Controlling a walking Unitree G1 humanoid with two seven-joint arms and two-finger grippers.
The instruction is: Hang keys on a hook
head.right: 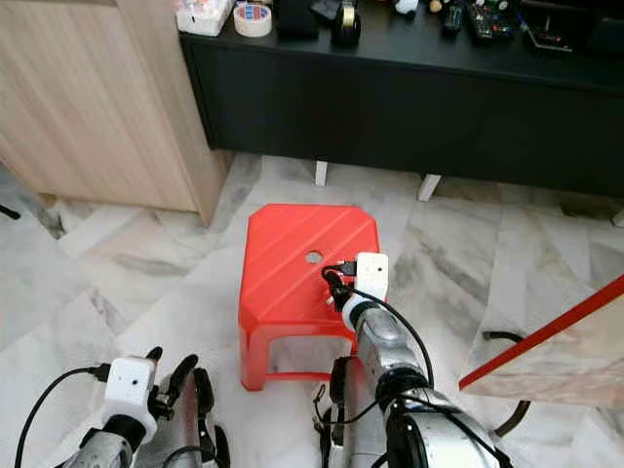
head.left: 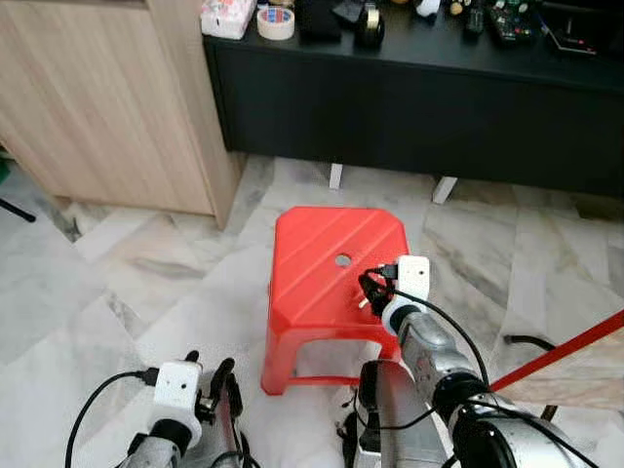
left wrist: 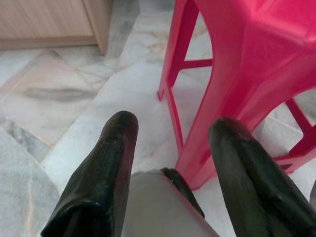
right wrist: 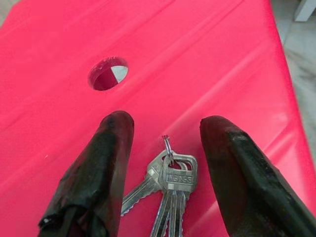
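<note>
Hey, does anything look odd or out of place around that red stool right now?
Only the keys: a small silver bunch lies flat on the red plastic stool top, near its round centre hole, not on any hook. The right hand is open with one finger either side of them. Nothing looks spilled or damaged.

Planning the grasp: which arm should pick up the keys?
Right. The right gripper is open down at the stool top with the keys lying between its fingers. The left gripper hangs low beside the stool's legs, off the seat.
</note>
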